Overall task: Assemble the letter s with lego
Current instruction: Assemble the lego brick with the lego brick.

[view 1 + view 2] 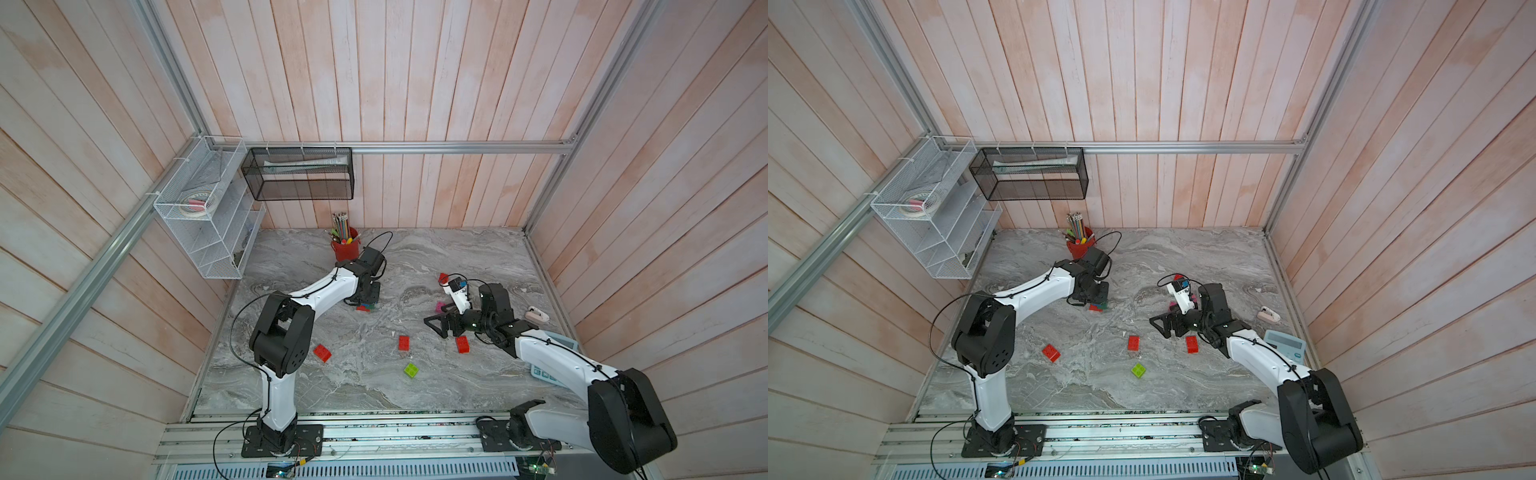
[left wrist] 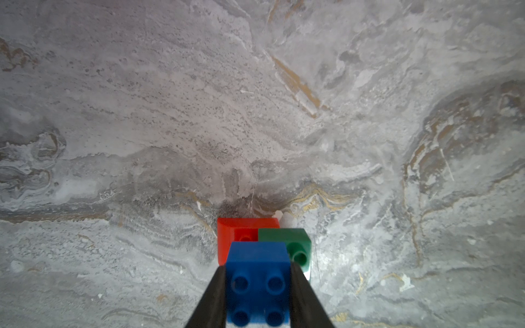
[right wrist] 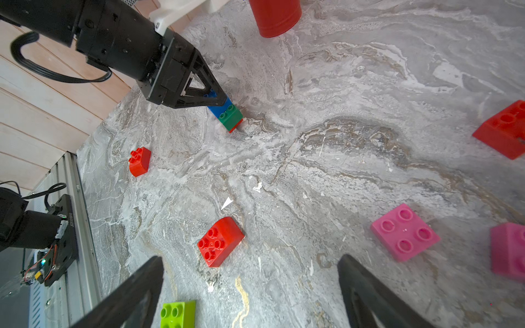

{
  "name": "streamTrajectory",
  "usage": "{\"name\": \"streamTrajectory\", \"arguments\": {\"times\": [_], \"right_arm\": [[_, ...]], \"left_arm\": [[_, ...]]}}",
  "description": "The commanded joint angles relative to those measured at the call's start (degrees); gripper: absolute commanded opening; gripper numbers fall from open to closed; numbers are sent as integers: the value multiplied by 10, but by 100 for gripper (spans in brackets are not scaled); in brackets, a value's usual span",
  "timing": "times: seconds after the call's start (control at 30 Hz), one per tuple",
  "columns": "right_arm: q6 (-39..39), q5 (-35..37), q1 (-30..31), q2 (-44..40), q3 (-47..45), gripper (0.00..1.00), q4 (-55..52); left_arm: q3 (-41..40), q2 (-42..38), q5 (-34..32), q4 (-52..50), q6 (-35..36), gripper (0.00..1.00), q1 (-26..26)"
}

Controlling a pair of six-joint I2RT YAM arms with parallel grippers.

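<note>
On tabletop [image 2: 170, 113], left claw [image 2: 258, 269] clamping blue brick [image 2: 258, 284]

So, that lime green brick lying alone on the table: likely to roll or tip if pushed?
The lime green brick is squat and lies flat, studs up, so it would probably slide, not roll or tip. Its glossy plastic on the smooth table suggests easy skidding.

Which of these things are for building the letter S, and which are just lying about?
For the job: blue brick in the left gripper, dark green brick, red bricks, lime brick, pink bricks.
Lying about: pencil cup, calculator, wall baskets.
</note>
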Motion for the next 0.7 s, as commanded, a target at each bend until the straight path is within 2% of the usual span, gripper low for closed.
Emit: {"name": "streamTrajectory", "arguments": {"times": [0.0, 0.27, 0.67], "right_arm": [[7, -11, -2, 9, 10, 97, 9], [6, -15, -4, 10, 12, 97, 11], [-1, -18, -5, 8, 22, 97, -2]], "left_arm": [[-30, 42, 3, -13, -9, 25, 1], [-22, 36, 0, -16, -9, 26, 1], [8, 13, 9, -16, -31, 38, 2]]}}
